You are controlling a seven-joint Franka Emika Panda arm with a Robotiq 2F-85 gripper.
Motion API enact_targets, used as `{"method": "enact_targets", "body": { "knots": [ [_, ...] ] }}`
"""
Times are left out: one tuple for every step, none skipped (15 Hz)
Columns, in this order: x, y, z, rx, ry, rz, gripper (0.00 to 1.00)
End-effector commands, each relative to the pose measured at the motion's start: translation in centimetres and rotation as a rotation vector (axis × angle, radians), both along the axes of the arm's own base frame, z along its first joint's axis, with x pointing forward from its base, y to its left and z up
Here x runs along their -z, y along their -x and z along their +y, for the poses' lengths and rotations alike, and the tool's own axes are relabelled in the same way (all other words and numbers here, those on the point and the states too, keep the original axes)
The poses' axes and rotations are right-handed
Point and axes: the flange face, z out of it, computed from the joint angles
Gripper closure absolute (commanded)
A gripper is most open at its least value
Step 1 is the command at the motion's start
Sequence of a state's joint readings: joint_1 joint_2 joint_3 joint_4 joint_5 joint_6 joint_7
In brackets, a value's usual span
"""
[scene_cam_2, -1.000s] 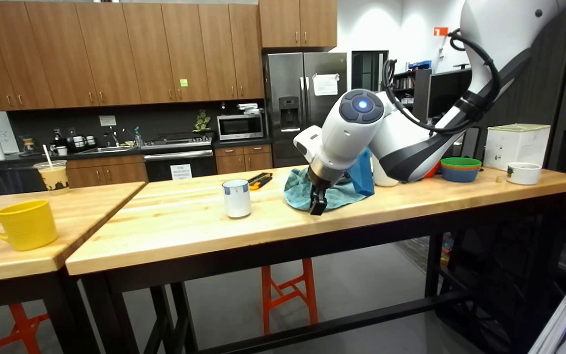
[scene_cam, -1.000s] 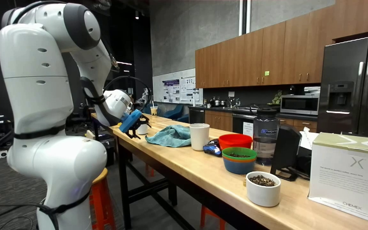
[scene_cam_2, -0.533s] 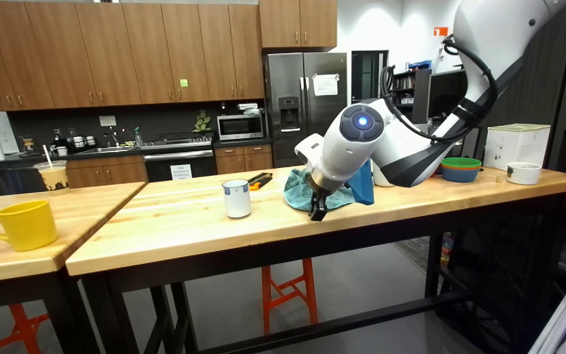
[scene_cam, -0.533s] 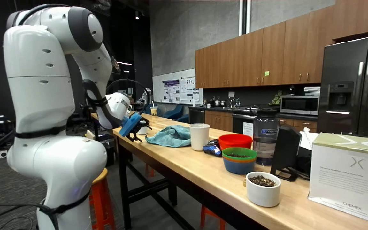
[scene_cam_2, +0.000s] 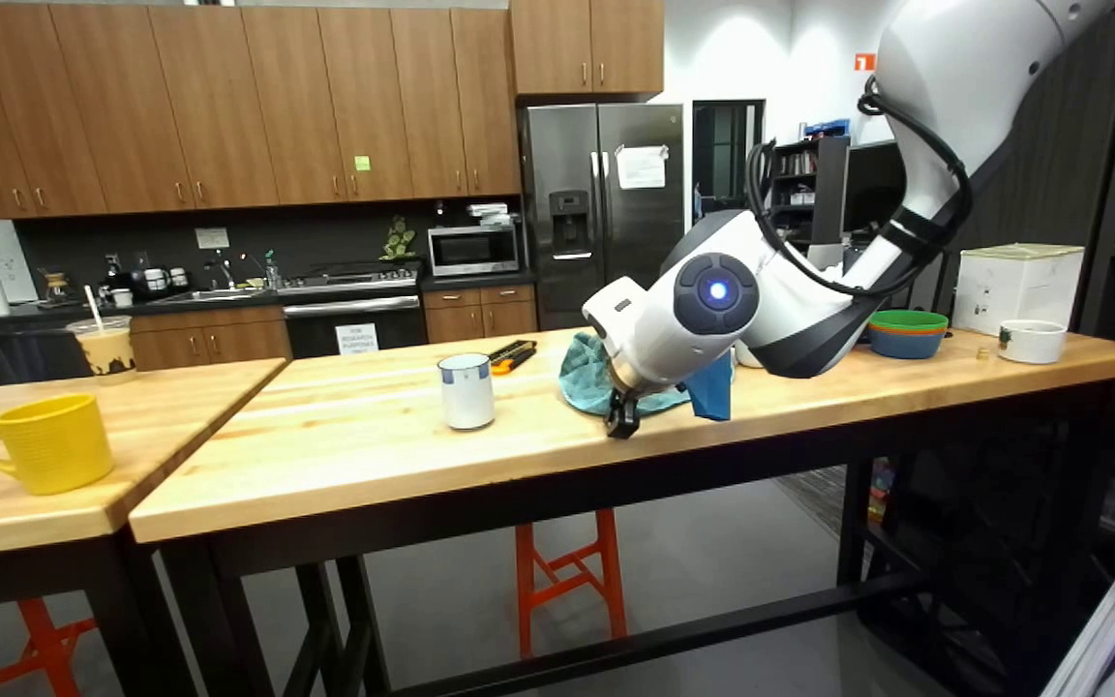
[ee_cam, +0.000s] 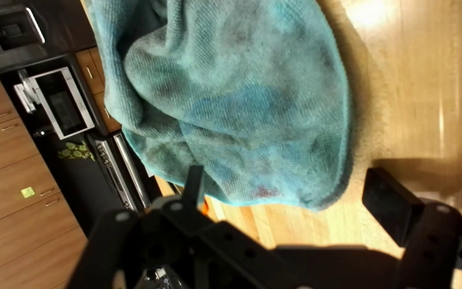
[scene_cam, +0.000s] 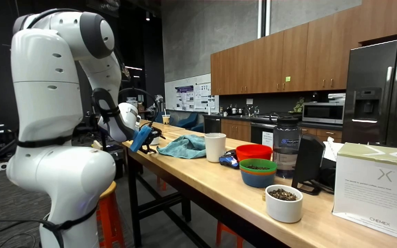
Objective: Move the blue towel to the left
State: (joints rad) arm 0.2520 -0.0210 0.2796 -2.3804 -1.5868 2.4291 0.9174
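The blue towel [ee_cam: 235, 96], a crumpled teal cloth with folds, lies on the wooden table and fills much of the wrist view. It also shows in both exterior views, the towel [scene_cam: 186, 146] lying whole there and the towel [scene_cam_2: 585, 373] partly hidden behind my hand. My gripper [ee_cam: 287, 178] is open, its two black fingers [ee_cam: 389, 200] wide apart with nothing gripped. A corner of the cloth shows between the fingers in the wrist view; whether they touch it, I cannot tell. In an exterior view the gripper [scene_cam: 159, 144] is tilted low at the table's edge, beside the towel.
A white mug [scene_cam_2: 467, 392] stands near the gripper, with an orange-black tool [scene_cam_2: 512, 356] behind it. On the towel's far side are a tall white cup [scene_cam: 215, 147], a red bowl [scene_cam: 253, 151] and stacked bowls [scene_cam: 258, 174]. A yellow mug [scene_cam_2: 52, 443] sits on the adjoining table.
My hand has come down and tilted flatter, its fingers now slightly lower and closer to the table's edge. The jaws have stayed open and the towel has not moved.
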Motion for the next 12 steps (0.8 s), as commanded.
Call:
{"method": "enact_targets", "body": {
  "knots": [
    [1.9,0.3,0.5,-0.021,-0.002,0.058,0.1],
    [2.0,0.4,0.6,-0.025,-0.001,0.064,0.2],
    [2.1,0.4,0.7,-0.028,-0.001,0.069,0.26],
    [2.3,0.5,0.8,-0.03,0.004,0.072,0.31],
    [2.7,0.6,0.8,-0.032,0.008,0.078,0.31],
    [3.1,0.7,0.9,-0.03,0.01,0.082,0.55],
    [3.2,0.8,0.9,-0.031,0.011,0.087,0.56],
    [3.3,0.9,0.9,-0.033,0.011,0.09,0.58],
    [3.4,1.0,1.1,-0.036,0.013,0.093,0.62],
    [3.5,1.1,1.2,-0.039,0.014,0.096,0.71],
    [3.6,1.2,1.2,-0.042,0.015,0.099,0.78],
    [3.7,1.3,1.3,-0.045,0.017,0.103,0.88]
  ]
}}
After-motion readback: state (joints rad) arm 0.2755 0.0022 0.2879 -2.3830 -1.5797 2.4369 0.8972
